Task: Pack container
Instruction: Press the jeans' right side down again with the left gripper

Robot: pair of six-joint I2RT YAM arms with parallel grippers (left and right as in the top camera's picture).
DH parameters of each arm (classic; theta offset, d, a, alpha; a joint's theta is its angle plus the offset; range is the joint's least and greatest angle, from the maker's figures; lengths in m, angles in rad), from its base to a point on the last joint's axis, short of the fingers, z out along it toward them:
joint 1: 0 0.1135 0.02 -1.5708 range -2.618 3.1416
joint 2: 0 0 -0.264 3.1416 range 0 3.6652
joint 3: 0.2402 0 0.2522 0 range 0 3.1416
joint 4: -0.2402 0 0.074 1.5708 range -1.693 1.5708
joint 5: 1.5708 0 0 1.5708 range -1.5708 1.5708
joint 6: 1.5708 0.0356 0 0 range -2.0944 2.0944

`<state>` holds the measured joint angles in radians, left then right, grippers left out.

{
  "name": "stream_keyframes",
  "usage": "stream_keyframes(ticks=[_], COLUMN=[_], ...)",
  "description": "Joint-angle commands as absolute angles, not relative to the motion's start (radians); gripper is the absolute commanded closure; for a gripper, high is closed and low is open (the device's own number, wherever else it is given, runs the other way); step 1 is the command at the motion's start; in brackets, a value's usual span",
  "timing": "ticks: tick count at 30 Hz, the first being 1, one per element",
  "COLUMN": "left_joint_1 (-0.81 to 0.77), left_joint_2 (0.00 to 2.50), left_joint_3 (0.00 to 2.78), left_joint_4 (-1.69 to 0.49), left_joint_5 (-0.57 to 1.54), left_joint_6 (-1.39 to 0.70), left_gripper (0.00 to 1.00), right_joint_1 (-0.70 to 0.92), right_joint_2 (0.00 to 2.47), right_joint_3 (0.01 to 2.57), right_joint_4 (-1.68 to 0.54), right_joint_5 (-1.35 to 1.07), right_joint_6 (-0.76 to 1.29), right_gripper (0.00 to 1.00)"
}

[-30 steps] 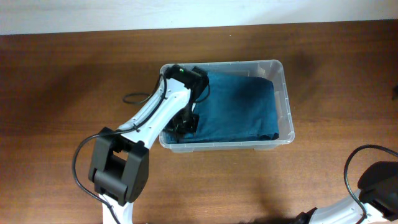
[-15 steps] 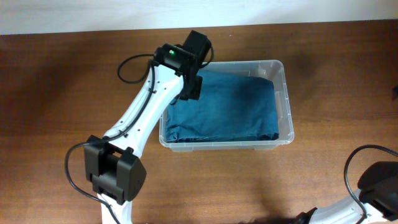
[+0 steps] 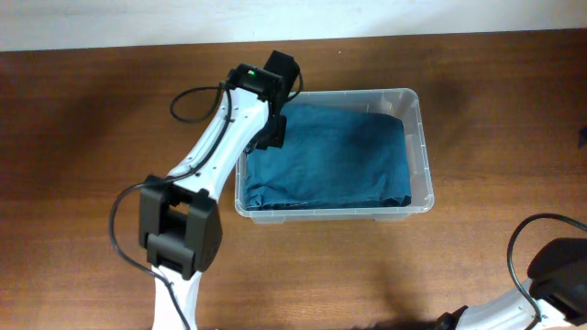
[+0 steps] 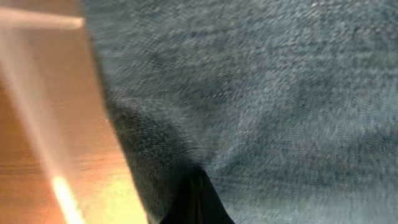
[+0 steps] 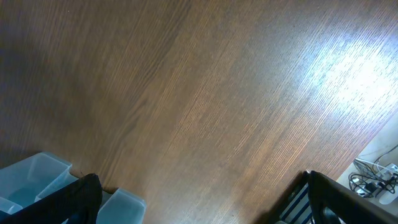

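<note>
The container, a clear plastic tub, stands on the wooden table right of centre. A folded blue denim cloth fills it. My left gripper is over the tub's back left corner, just above the cloth. In the left wrist view its dark fingers form one point, shut, right at the blue cloth, with the tub's clear wall to the left. My right gripper is open and empty over bare table; it does not show in the overhead view.
The left arm reaches from the front left across to the tub, its black cable looping beside it. The right arm's base sits at the front right corner. Pale translucent blocks lie by the right gripper's left finger.
My left gripper moved from the tub's front left corner, where it was just above the cloth, to the back left corner. The cloth and tub have not moved.
</note>
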<state>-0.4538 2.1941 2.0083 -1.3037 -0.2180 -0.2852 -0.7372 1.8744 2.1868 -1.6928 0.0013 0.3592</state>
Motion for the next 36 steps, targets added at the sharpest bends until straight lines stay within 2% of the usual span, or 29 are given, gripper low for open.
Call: stream_keyframes(ticks=[1, 15, 24, 31, 36], left_joint_1=[-0.45, -0.452, -0.468, -0.541, -0.625], left_joint_2=[2.223, 2.32, 2.32, 2.32, 2.367], left_joint_3=[2.003, 2.016, 2.266, 2.426, 2.423], left_joint_4=[-1.285, -1.28, -1.441, -1.518, -1.498], left_joint_5=[-0.232, -0.225, -0.217, 0.007, 0.031], left_joint_6=[-0.299, -0.301, -0.302, -0.302, -0.303], left_gripper=[0.99, 0.99, 0.99, 0.99, 0.99], right_joint_1=[-0.74, -0.74, -0.74, -0.74, -0.74], right_joint_2=[1.853, 1.853, 1.853, 1.853, 1.853], right_joint_3=[2.186, 2.186, 2.186, 2.186, 2.186], right_joint_4=[-1.698, -1.698, -1.698, -1.698, -1.698], right_joint_5=[0.004, 0.004, 0.004, 0.004, 0.004], right_joint_6=[0.356, 0.356, 0.356, 0.356, 0.356], right_gripper=[0.02, 0.02, 0.02, 0.02, 0.02])
